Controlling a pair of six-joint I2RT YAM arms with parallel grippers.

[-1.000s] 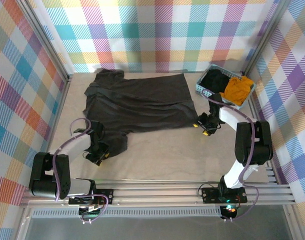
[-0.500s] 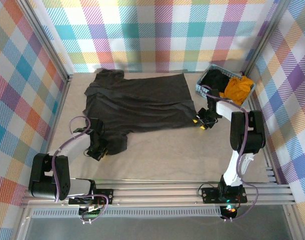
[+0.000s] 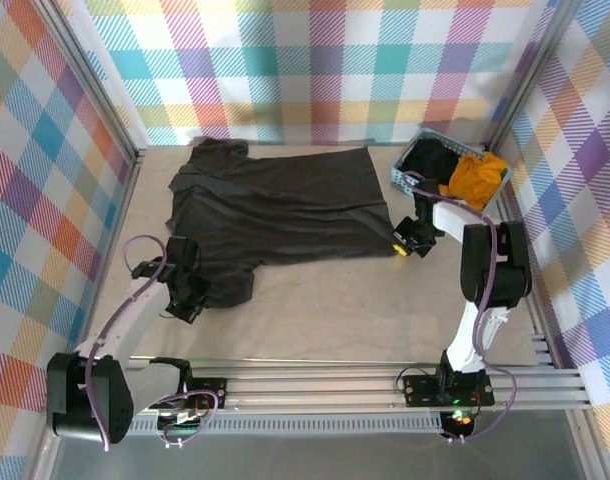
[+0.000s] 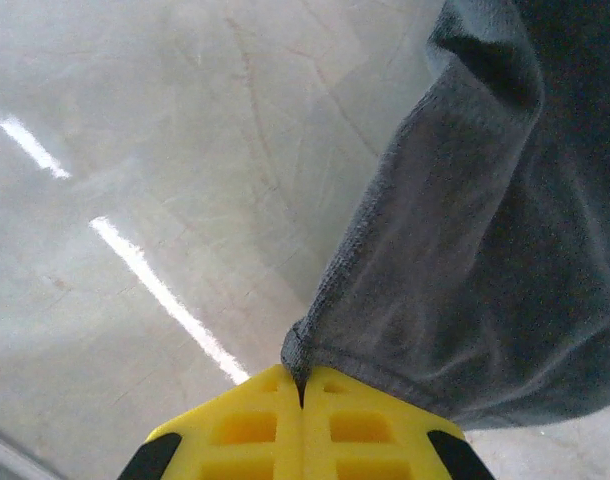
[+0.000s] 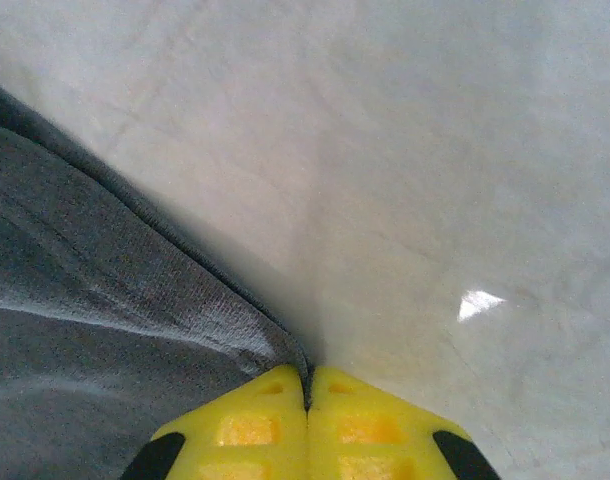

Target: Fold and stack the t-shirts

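Checked cloth walls [image 3: 325, 60] in bright colours enclose a pale surface [image 3: 335, 310], on which the charcoal-grey t-shirt [image 3: 275, 205] is spread flat across the far half, its length running left to right. A flap of it, probably a sleeve, hangs toward the near left.

That flap is met by the left arm [image 3: 135, 310]. In the left wrist view the left jaws are pressed together, and a corner of the cloth's stitched edge [image 4: 315, 345] is pinched in the seam between them. At the shirt's near-right corner the right arm [image 3: 485, 270] is set the same way: the right jaws are closed tight, and the hem [image 5: 235, 330] is drawn into their join, so a grip on the cloth is judged there too.

Two near points are held at once, it is judged, so that the near edge can be lifted evenly and carried over for a fold without the cloth twisting.

A light blue basket [image 3: 403, 178] is placed in the far-right corner, just beyond the right jaws. The black t-shirt [image 3: 432, 158] and the mustard-orange t-shirt [image 3: 475, 178] are kept in it, bunched and not yet folded.
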